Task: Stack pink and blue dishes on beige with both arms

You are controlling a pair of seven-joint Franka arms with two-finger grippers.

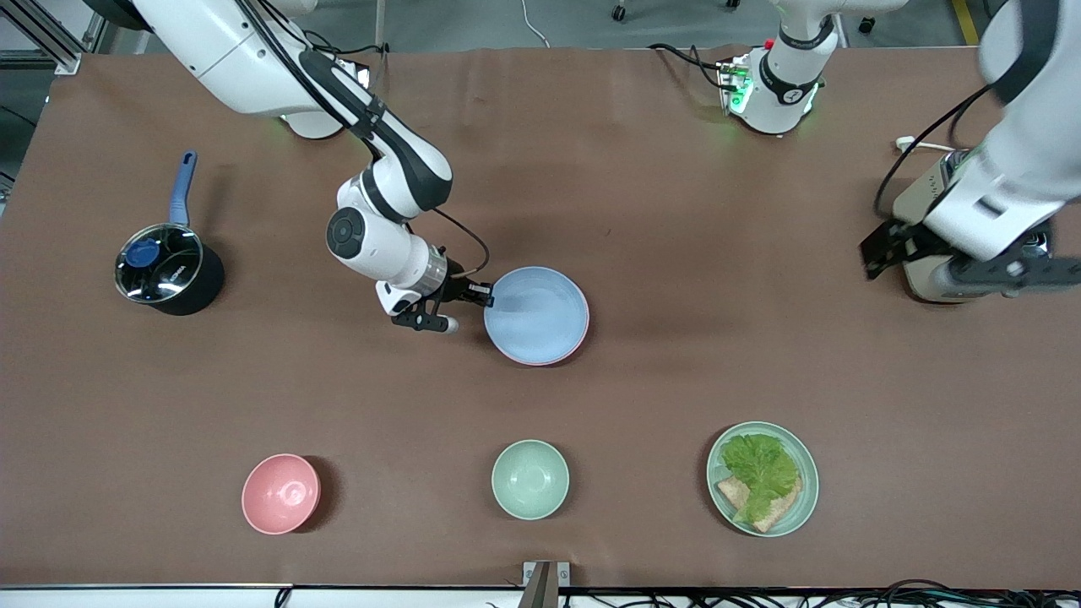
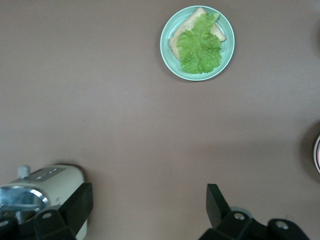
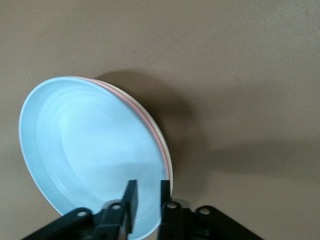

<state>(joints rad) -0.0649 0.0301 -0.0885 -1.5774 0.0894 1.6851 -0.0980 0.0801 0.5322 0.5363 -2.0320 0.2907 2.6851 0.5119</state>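
The light blue plate (image 1: 537,314) (image 3: 90,150) lies on top of the stack in the middle of the table. Under it only the pink plate's rim (image 1: 564,355) (image 3: 134,106) shows, and under that a thin edge of the beige plate (image 3: 168,162). My right gripper (image 1: 483,295) (image 3: 148,197) is at the stack's edge toward the right arm's end. It is opening at the blue plate's rim, one finger over the plate's inside, the other at its outer edge. My left gripper (image 1: 887,249) (image 2: 150,205) hangs open and empty over bare table beside the toaster.
A cream toaster (image 1: 925,283) (image 2: 45,185) stands at the left arm's end. Nearer the front camera are a pink bowl (image 1: 280,493), a mint-green bowl (image 1: 529,479) and a mint-green plate with lettuce and bread (image 1: 763,478) (image 2: 197,42). A black pot with a blue handle (image 1: 167,268) is at the right arm's end.
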